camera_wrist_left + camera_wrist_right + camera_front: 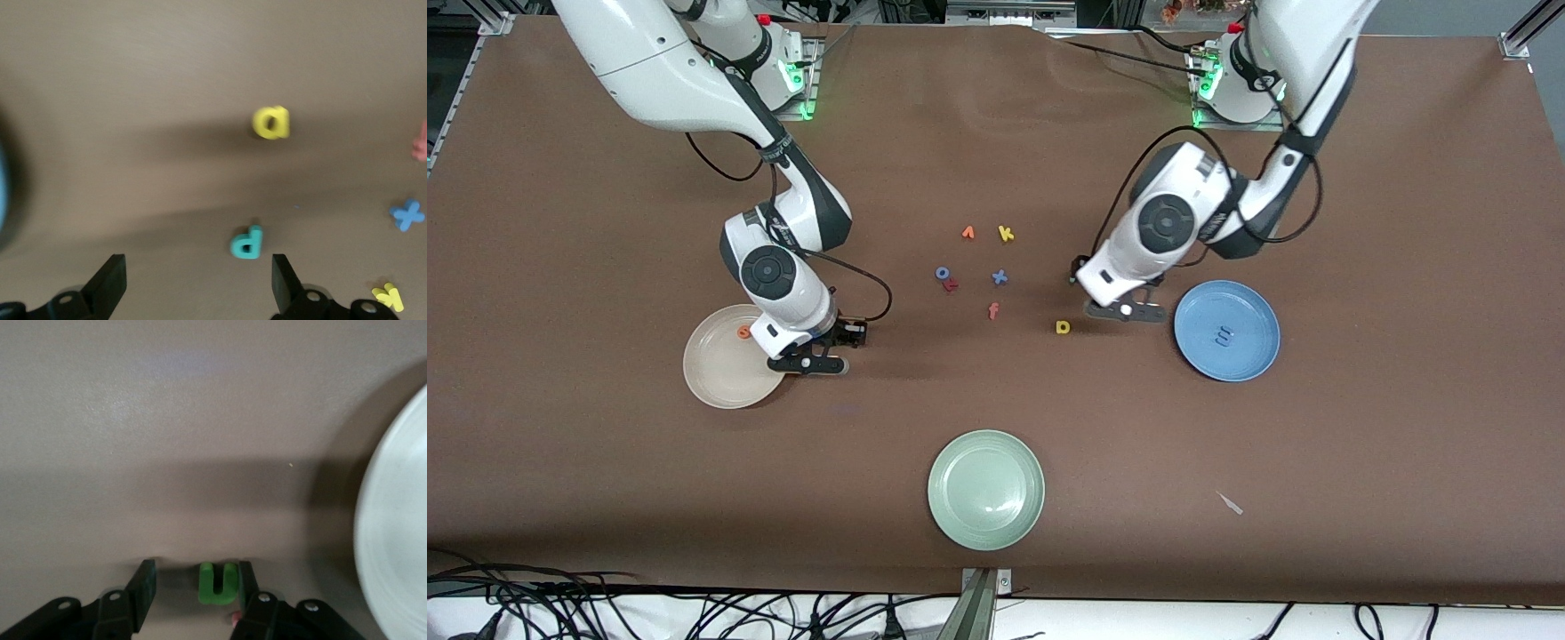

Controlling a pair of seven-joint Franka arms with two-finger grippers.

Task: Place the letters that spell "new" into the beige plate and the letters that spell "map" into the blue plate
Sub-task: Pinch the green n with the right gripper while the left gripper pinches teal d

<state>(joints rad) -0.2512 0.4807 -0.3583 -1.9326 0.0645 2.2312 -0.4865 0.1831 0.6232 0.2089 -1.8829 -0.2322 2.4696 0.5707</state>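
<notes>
Of the "new" letters, you have one in the beige plate (720,378): the orange "e" (743,332), at about one o'clock from its centre in the front view. One more, the green "n" (218,582), sits between the fingers of the right gripper (809,363). That gripper is low at the plate's three o'clock rim, and its fingers stand wider than the letter, which is close against one of them.

Of the "map" letters, one, the blue "m" (1224,336), lies near the middle of the blue plate (1249,307). Two are on the table at that plate's nine o'clock: the yellow "a" (1063,327) and the teal "p" (247,242). The left gripper (1127,309) hangs over the "p" with its fingers spread wide and nothing in them.

You have three plates in all. The third, the pale green plate (985,524), is at six o'clock from the loose cluster of letters mid-table, which includes the yellow "k" (1006,234), the blue "x" (1000,277) and the orange-red "f" (993,310).
</notes>
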